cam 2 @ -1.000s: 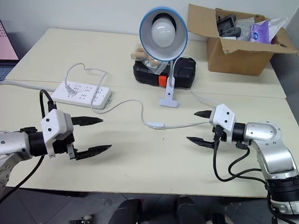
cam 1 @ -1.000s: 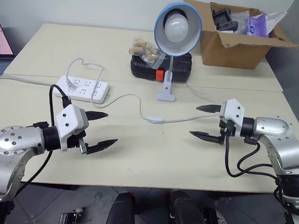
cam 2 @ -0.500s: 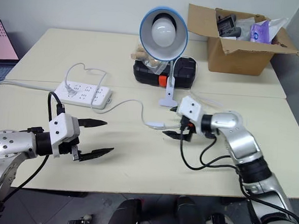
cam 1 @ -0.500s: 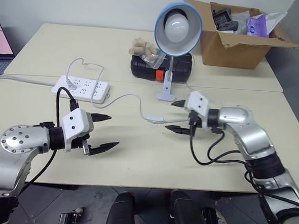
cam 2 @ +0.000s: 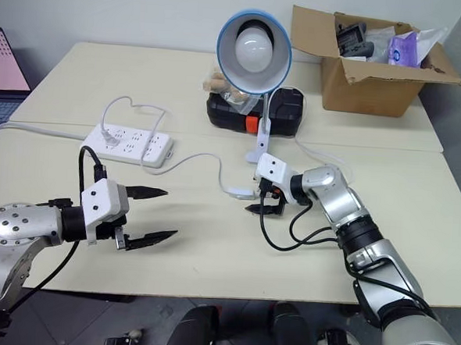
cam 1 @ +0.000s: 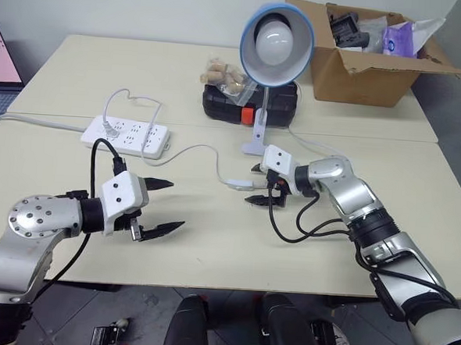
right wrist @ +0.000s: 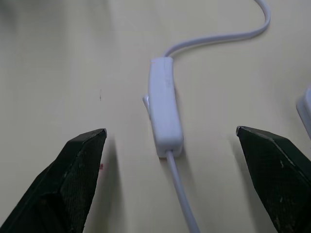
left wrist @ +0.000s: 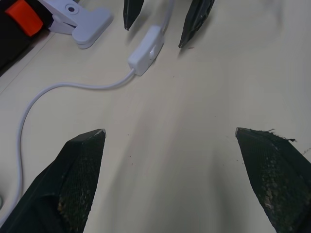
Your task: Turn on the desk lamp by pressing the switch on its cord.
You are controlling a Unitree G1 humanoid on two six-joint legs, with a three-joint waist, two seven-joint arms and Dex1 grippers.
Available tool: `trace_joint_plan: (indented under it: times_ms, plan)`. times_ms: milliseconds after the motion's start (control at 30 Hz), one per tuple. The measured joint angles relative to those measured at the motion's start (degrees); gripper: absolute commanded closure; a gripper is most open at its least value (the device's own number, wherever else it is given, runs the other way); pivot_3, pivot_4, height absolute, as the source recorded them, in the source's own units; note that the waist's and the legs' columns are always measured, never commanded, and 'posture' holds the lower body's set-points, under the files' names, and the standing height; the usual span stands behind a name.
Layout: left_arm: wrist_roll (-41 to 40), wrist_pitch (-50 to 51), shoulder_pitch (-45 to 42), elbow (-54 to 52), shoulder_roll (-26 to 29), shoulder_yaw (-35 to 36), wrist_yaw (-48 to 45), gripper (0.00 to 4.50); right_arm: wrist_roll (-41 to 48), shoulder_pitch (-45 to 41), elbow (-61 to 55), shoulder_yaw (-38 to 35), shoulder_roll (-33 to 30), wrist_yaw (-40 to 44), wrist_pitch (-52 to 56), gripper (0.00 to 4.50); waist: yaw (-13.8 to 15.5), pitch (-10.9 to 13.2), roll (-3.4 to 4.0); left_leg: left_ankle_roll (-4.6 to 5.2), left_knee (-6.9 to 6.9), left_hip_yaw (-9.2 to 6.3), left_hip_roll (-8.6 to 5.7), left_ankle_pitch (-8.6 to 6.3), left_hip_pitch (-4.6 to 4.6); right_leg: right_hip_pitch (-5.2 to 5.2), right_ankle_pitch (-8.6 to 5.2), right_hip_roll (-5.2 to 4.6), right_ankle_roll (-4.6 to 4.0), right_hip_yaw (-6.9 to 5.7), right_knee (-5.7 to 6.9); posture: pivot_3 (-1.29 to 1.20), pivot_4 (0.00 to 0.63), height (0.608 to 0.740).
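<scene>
Right end effector (cam 1: pixel 255 183) now astride switch (cam 1: pixel 238 184)

My lamp (cam 1: pixel 276 36) has a blue shade that is white inside, a white bulb and a white clip (cam 1: pixel 248 115). The switch (right wrist: pixel 164 108) and its cord (right wrist: pixel 221 36) are white. My fingers (left wrist: pixel 80 177) are black. The table (cam 1: pixel 80 69) is pale yellow. The box (cam 1: pixel 362 67) is brown cardboard.

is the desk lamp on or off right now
Off: the desk lamp bulb looks unlit, and the open right gripper straddles the switch without touching it.
</scene>
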Motion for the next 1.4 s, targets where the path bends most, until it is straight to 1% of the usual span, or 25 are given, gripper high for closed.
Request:
trace_joint_plan:
  times_ms: [133, 233, 400, 433, 467, 667, 800, 967, 1033, 1167, 1400]
  plan:
    - [0.18, -0.61, 0.0, 0.0, -0.23, -0.5, 0.49, 0.0, -0.42, -0.43, 1.54, -0.04, 1.15, 0.29, -1.39, 1.69, 0.0, 0.0, 0.0, 0.0, 0.0, -0.01, 0.0, 0.0, 0.0, 0.0, 0.0, 0.0, 0.0, 0.0, 0.0, 0.0, 0.15, 0.74]
    - [0.29, -0.87, 0.0, 0.03, -0.34, -0.87, 0.59, 0.0, -0.93, -0.43, 2.52, -0.04, 1.28, 0.72, -2.29, 2.58, 0.01, 0.0, 0.0, 0.0, 0.0, -0.01, 0.0, 0.0, -0.01, 0.0, 0.0, 0.0, 0.0, 0.0, 0.0, 0.0, 0.15, 0.74]
    - [0.34, -1.2, -0.27, 0.29, -0.51, -1.07, 0.63, 0.0, -2.31, -0.44, 3.33, -0.02, 1.23, 1.55, -3.67, 3.62, 0.0, 0.0, 0.0, 0.0, 0.0, -0.02, 0.0, 0.0, 0.0, 0.0, 0.0, 0.0, 0.0, 0.0, 0.01, 0.0, 0.15, 0.74]
    - [0.35, -1.4, -0.51, 0.64, -0.69, -1.26, 0.63, 0.0, -2.59, -0.48, 3.37, -0.02, 1.15, 1.88, -4.17, 3.94, 0.01, 0.0, 0.0, 0.0, 0.0, -0.02, 0.0, 0.0, 0.0, 0.0, 0.0, 0.0, 0.0, 0.0, 0.01, 0.0, 0.15, 0.74]
    - [0.39, -1.67, -0.85, 1.08, -0.81, -1.46, 0.62, 0.0, -2.98, -0.63, 3.47, 0.02, 1.04, 2.43, -4.9, 4.11, 0.01, 0.0, 0.0, 0.0, 0.0, -0.02, 0.0, 0.0, 0.0, 0.0, 0.0, 0.0, 0.0, -0.01, 0.01, 0.0, 0.15, 0.74]
    - [0.42, -1.97, -2.33, 1.44, -1.48, -2.13, 0.74, 0.0, -4.02, -0.78, 2.24, 0.0, -0.41, 5.35, -6.05, 4.13, 0.07, 0.01, 0.02, 0.0, 0.0, -0.03, -0.01, 0.0, -0.01, 0.0, 0.0, 0.0, 0.0, -0.02, 0.01, 0.0, 0.15, 0.74]
    - [-2.03, 0.86, -5.97, 0.99, -3.35, -2.23, 1.67, 0.0, -1.75, -0.13, -6.13, -0.58, -1.88, 9.07, -1.98, 4.13, 0.05, 0.01, 0.01, 0.0, 0.02, -0.09, 0.0, 0.0, -0.03, 0.01, 0.0, 0.02, 0.0, -0.05, 0.02, 0.0, 0.15, 0.74]
    - [-4.95, 5.6, -11.56, 0.35, -4.08, -3.82, 1.92, 0.0, 1.11, 0.67, -15.27, -0.82, -3.4, 11.47, 3.86, 4.13, 0.07, 0.01, 0.02, 0.0, 0.04, -0.13, -0.02, 0.0, -0.02, 0.04, 0.01, 0.02, 0.02, -0.06, 0.02, 0.0, 0.15, 0.74]
    - [-4.82, 8.12, -14.85, 0.31, -4.21, -7.0, 1.8, 0.0, 2.35, 1.0, -18.69, -0.86, -3.87, 11.52, 6.46, 4.13, 0.05, 0.01, 0.02, 0.0, 0.04, -0.13, -0.03, 0.0, -0.02, 0.05, 0.01, 0.02, 0.03, -0.07, 0.02, 0.0, 0.15, 0.74]
    - [-4.06, 9.66, -18.96, 1.34, -5.98, -11.45, 1.79, 0.0, 2.87, 1.22, -21.3, -0.85, -3.89, 11.26, 8.67, 4.13, 0.06, 0.01, 0.02, 0.0, 0.04, -0.13, -0.03, 0.0, -0.03, 0.05, 0.01, 0.03, 0.03, -0.07, 0.02, 0.0, 0.15, 0.74]
    - [-1.7, 10.16, -21.0, 3.77, -7.33, -15.63, 1.69, 0.0, 2.92, 1.31, -22.58, -0.84, -3.77, 10.29, 10.03, 4.13, 0.02, 0.01, 0.02, 0.0, 0.03, -0.14, -0.03, 0.0, -0.03, 0.04, 0.01, 0.03, 0.02, -0.07, 0.02, 0.0, 0.15, 0.74]
